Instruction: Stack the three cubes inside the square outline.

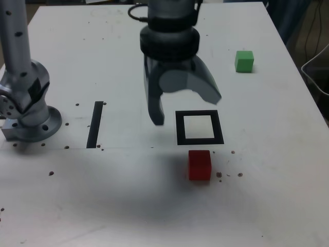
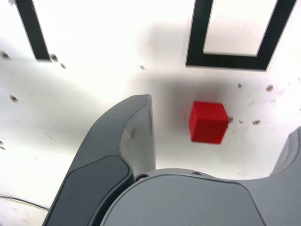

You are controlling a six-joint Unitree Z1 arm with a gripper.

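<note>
End effector [image 1: 185, 110] hung spread wide, empty, above worktop [image 1: 267, 170]. Red cube [image 1: 199, 164] sat just outside square outline [image 1: 199, 127], near edge. Green cube [image 1: 244, 60] lay well apart. Best approach: centre jaws over red, descend straight, close squarely on flat faces.

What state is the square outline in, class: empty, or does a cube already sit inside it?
Empty. The square outline shows only its white centre; the red cube sits just outside its frame, and the green cube lies far off.
</note>
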